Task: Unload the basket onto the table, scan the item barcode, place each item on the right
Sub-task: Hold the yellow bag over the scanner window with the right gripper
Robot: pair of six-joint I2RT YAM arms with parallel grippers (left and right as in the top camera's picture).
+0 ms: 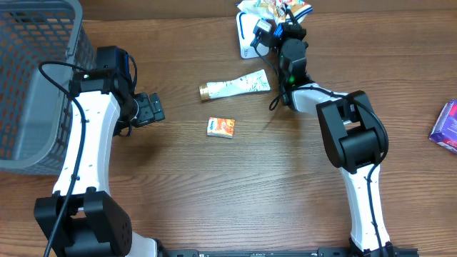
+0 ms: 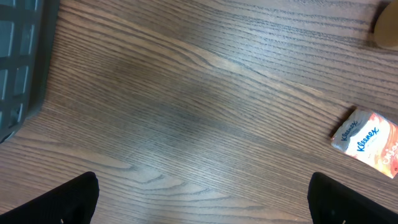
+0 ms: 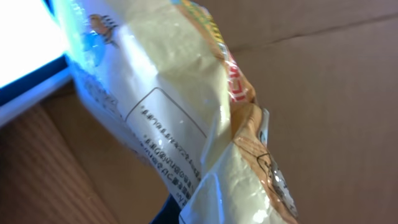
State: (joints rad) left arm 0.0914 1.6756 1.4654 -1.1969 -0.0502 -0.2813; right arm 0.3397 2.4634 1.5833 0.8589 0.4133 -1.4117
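While your right arm reaches toward the far edge of the counter, its right fingers are closed on the one snack packet. You have it beyond the tissue pack and a little to that pack's right. The packet sits just beside a single white panel. In your right wrist view the packet fills the frame: crinkled yellow film with a boxed block of small print, and the bright panel at the upper left corner. I cannot make out a barcode on the side facing that camera.

Your left fingers stand wide apart and hold nothing. They sit to the left of the tissue pack, apart from it, over bare wood.

Count one of each of the other things. One tissue pack lies flat near the middle of the counter, its Kleenex print readable in your left wrist view. One tube lies on its side just beyond the tissue pack. One grey basket stands far to the left of the tissue pack. One purple box is far to the pack's right, at the counter's edge.
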